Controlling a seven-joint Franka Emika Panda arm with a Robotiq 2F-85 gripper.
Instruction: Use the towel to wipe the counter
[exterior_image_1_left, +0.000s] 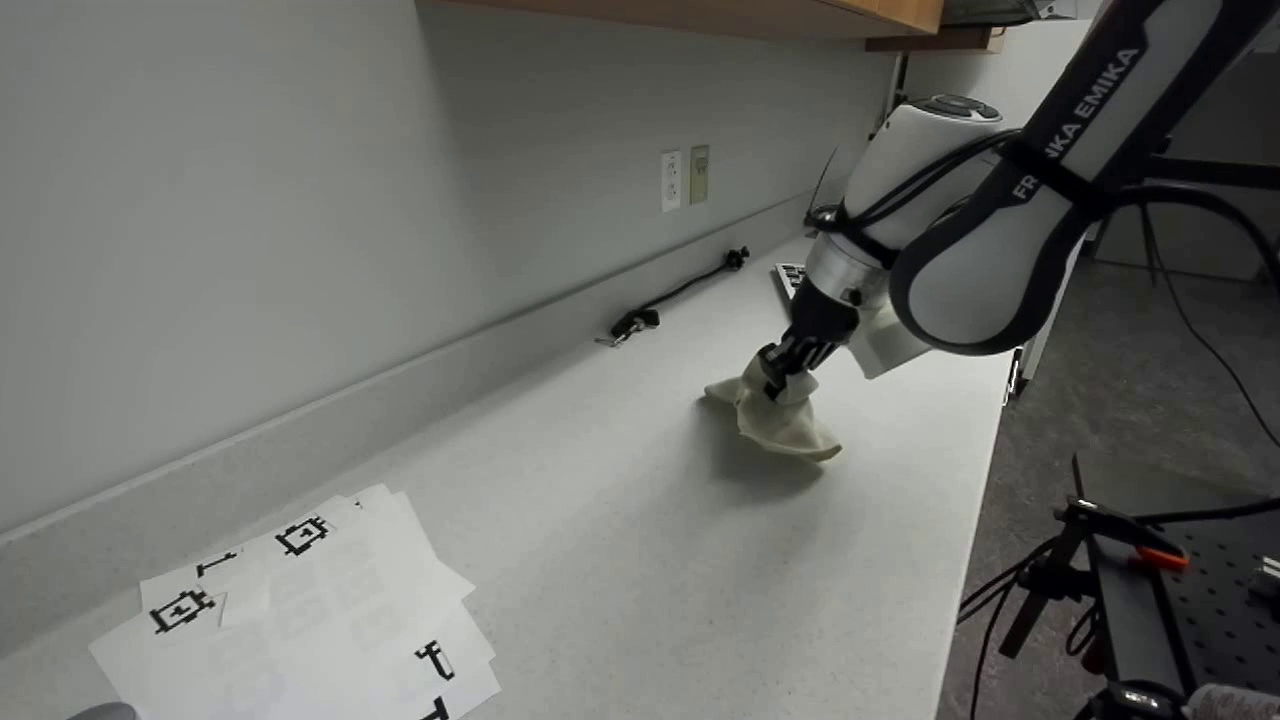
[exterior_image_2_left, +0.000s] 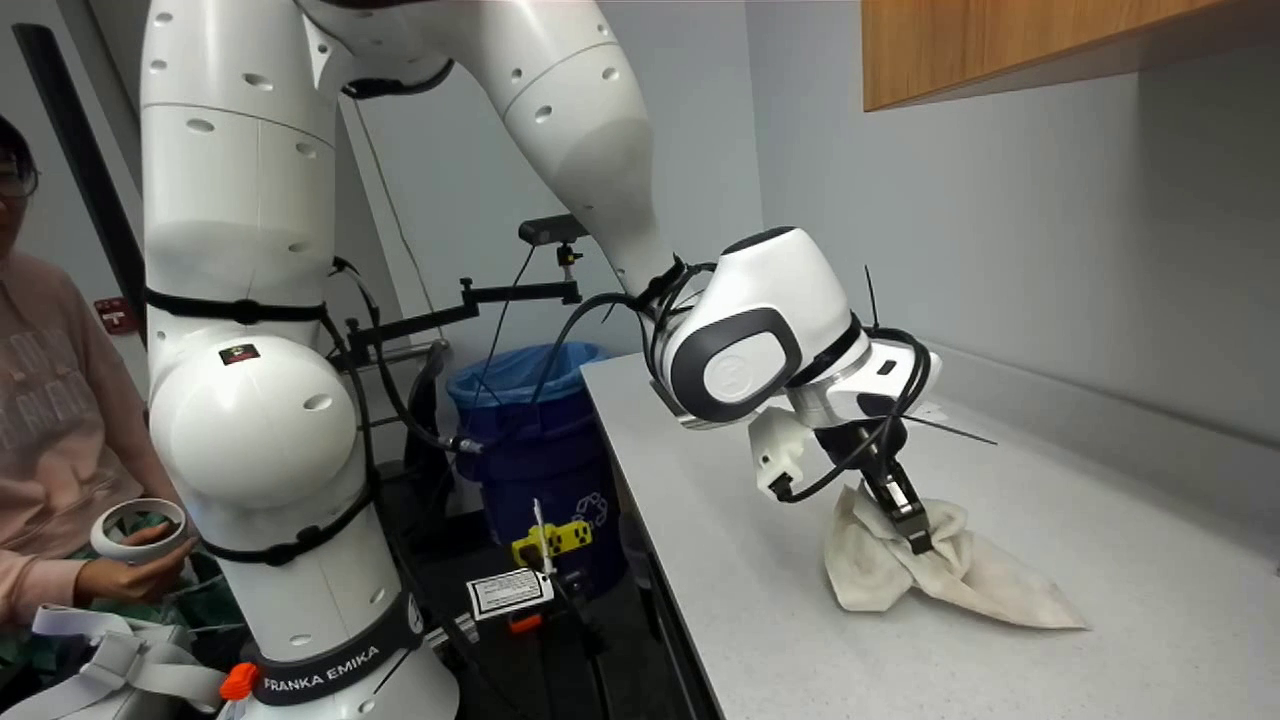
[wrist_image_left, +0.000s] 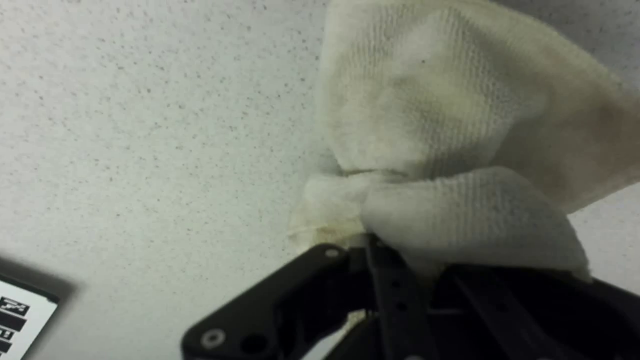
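Low over counter — tilted hand, clenched on crumpled cream towel.

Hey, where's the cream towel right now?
The cream towel is gripped by the tool, on or just above the counter, at lower right in an exterior view. In the wrist view it's upper right, a marker board lower left.

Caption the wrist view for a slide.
Jaws gripping a rumpled cream towel over the speckled countertop, corner of a patterned board at lower left.
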